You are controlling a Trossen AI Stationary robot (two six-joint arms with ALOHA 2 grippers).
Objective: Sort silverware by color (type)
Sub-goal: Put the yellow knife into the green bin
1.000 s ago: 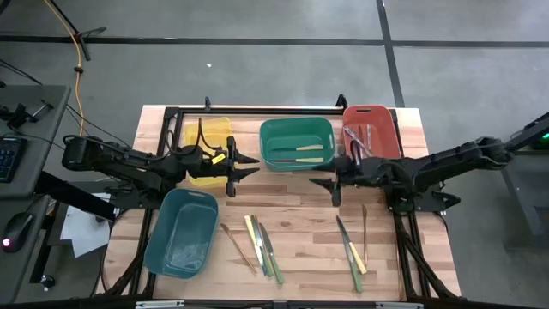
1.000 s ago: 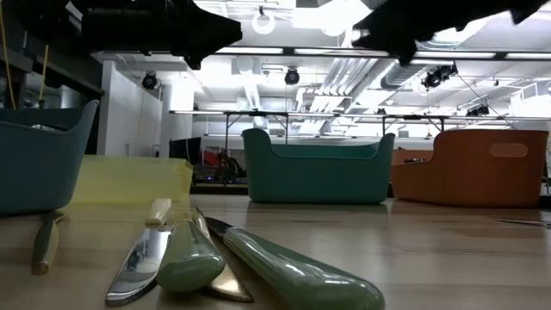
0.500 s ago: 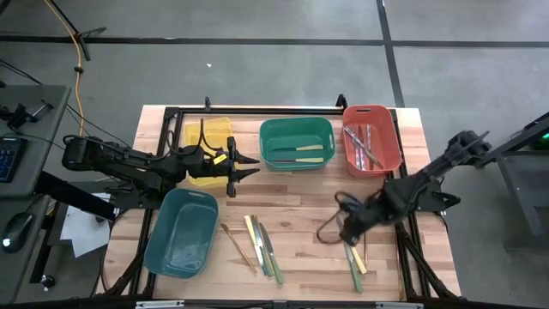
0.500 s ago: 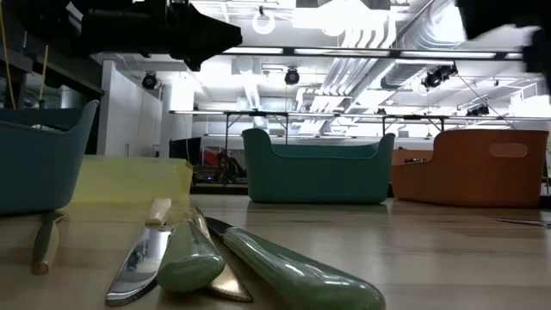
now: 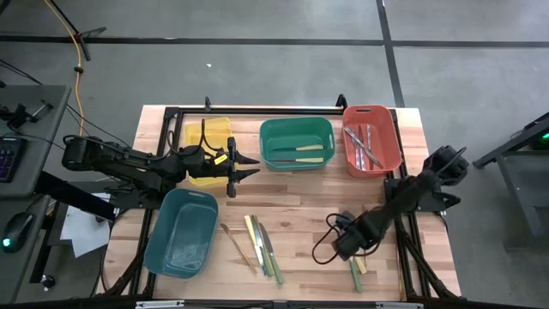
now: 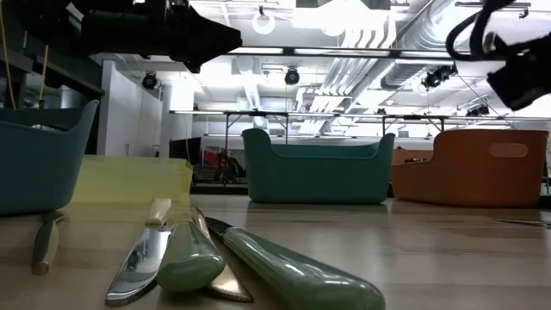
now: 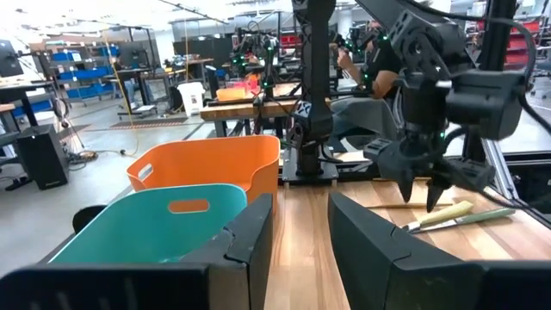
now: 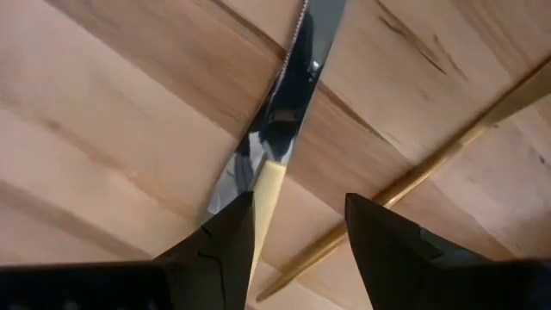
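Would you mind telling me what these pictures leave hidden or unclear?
- High view: the right gripper covers parts of the utensils beneath it.
- Low view: the bins' contents are hidden by the teal bin and red bin walls.
- Right wrist view: the knife is cut off by the top edge.

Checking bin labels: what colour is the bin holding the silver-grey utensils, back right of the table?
Red-orange bin; clearest in the high view, with the silver-grey utensils inside.
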